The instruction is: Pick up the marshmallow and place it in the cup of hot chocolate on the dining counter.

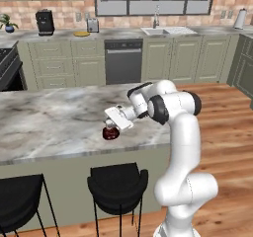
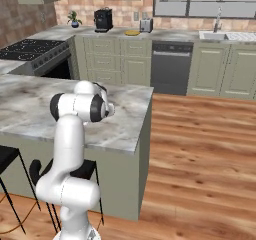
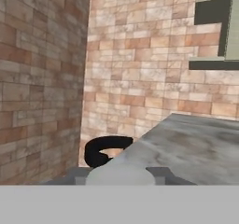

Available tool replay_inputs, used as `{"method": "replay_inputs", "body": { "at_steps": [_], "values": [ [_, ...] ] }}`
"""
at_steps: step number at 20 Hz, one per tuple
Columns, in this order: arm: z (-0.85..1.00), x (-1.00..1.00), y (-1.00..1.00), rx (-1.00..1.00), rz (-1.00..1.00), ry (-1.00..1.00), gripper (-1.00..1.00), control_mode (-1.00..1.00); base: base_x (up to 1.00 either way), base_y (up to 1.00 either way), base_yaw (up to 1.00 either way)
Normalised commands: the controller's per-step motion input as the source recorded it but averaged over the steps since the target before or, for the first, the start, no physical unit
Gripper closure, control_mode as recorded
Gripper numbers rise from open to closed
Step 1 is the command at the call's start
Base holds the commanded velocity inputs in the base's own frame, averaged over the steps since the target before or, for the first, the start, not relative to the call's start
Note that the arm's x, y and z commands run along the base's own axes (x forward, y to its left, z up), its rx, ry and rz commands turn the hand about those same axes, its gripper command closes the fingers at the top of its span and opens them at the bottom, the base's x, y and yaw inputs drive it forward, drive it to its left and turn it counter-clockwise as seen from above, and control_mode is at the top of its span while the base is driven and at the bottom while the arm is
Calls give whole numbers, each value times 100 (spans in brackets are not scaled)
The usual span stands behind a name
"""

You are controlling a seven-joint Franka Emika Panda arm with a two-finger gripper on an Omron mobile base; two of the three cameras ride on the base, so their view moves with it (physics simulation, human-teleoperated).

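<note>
The cup of hot chocolate (image 1: 109,133), a small dark red-brown mug, stands on the marble dining counter (image 1: 49,122) close to its front edge. My gripper (image 1: 110,125) hangs just above the cup, with the hand tilted toward the left. In the hand view a pale rounded lump, the marshmallow (image 3: 121,175), sits between the two dark fingertips (image 3: 163,174), and my gripper (image 3: 120,177) is shut on it. That view looks along the counter top (image 3: 196,148) toward a brick wall. In the right base view my own arm hides the cup and the hand.
Two black stools (image 1: 117,184) stand under the counter's front edge, below the cup. The stove (image 2: 30,51) is at the far left. The back wall counter holds a coffee machine (image 1: 44,22), a toaster (image 1: 92,25) and a sink (image 1: 165,30). Open wooden floor (image 2: 200,149) lies to the right.
</note>
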Motion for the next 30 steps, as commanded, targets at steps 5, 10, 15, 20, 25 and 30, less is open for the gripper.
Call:
{"method": "replay_inputs", "body": {
  "at_steps": [5,10,15,20,25,30],
  "values": [
    [-25,-25,0,0,0,0,-100,-100,0,0,0],
    [-1,-49,0,0,0,-1,-100,-100,0,0,0],
    [0,-5,0,0,0,0,-100,-100,0,0,0],
    [1,0,0,0,0,0,-100,-100,0,0,0],
    [45,-5,-10,4,0,0,-100,-100,0,0,0],
    [72,-29,-32,4,0,-1,-100,-100,0,0,0]
  ]
}}
